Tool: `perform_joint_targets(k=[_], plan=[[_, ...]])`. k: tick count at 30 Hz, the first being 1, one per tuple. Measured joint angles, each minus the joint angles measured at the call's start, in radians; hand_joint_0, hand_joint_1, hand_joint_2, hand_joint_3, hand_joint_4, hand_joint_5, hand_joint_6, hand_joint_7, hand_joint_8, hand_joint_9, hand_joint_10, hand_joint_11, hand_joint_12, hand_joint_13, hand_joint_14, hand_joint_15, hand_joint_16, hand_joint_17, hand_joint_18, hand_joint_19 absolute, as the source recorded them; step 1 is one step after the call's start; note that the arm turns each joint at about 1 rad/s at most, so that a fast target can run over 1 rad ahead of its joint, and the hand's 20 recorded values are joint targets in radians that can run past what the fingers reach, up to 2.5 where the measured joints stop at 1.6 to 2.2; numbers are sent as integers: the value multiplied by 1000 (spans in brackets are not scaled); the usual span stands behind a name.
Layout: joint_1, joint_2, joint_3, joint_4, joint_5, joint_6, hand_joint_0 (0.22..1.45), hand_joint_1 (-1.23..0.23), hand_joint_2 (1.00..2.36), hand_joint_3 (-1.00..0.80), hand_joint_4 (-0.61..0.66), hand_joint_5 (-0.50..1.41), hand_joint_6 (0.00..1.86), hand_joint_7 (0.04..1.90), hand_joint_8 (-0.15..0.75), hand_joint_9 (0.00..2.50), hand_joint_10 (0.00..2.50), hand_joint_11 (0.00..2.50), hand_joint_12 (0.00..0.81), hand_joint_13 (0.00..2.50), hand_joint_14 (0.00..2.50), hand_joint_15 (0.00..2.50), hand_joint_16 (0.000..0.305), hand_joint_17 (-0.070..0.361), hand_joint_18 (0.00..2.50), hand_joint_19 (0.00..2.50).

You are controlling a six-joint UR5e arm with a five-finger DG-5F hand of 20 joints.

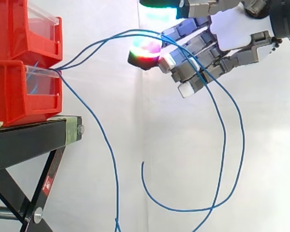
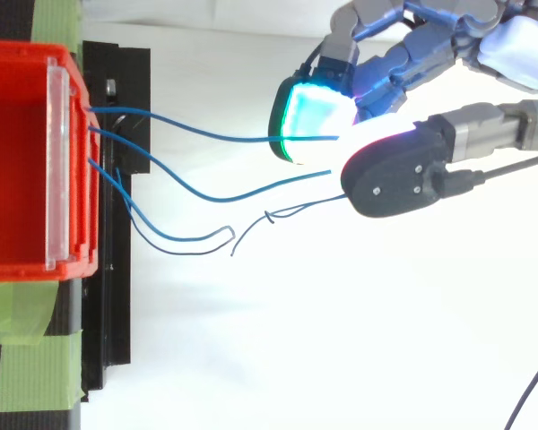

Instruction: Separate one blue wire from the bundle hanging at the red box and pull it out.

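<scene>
Several blue wires leave the front of the lower red bin (image 1: 14, 96), which the top view shows as the red box (image 2: 18, 161). Two of them, the upper wire (image 2: 215, 137) and a sagging one (image 2: 224, 196), stretch right to my hand (image 1: 232, 29). The hand (image 2: 403, 175) is up and to the right of the bin, well clear of it. Its fingers are curled with the thumb against a glowing fingertip (image 2: 314, 116), pinching where those wires arrive. Past the hand both strands drop in a long loop (image 1: 222, 145). Another wire (image 1: 106, 145) hangs straight down from the bin.
A second red bin (image 1: 24, 29) is stacked on the lower one. Both rest on a black stand (image 1: 29, 140) with green tape (image 2: 27, 358) on it. Short thin wire ends (image 2: 188, 240) curl just right of the stand. A white curtain is behind.
</scene>
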Motion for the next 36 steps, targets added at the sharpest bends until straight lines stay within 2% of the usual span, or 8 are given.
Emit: perform_joint_targets(k=[6,14,19,36], plan=[[0,0,0,0,0,0,609,-857,1001,-490,138,-207,881,874,335,837,13,1332,422,932,231,1535,50,113,765,712],[0,0,0,0,0,0,662,-860,1012,-359,142,-211,884,857,330,832,11,1324,423,937,204,1544,50,112,771,708],[0,0,0,0,0,1,610,-755,1009,-394,141,-209,882,858,332,834,12,1317,422,934,212,1532,50,112,764,727],[0,0,1,-1,0,3,520,-678,1000,-500,151,-198,877,868,353,848,11,1296,440,919,317,1462,53,120,772,734]])
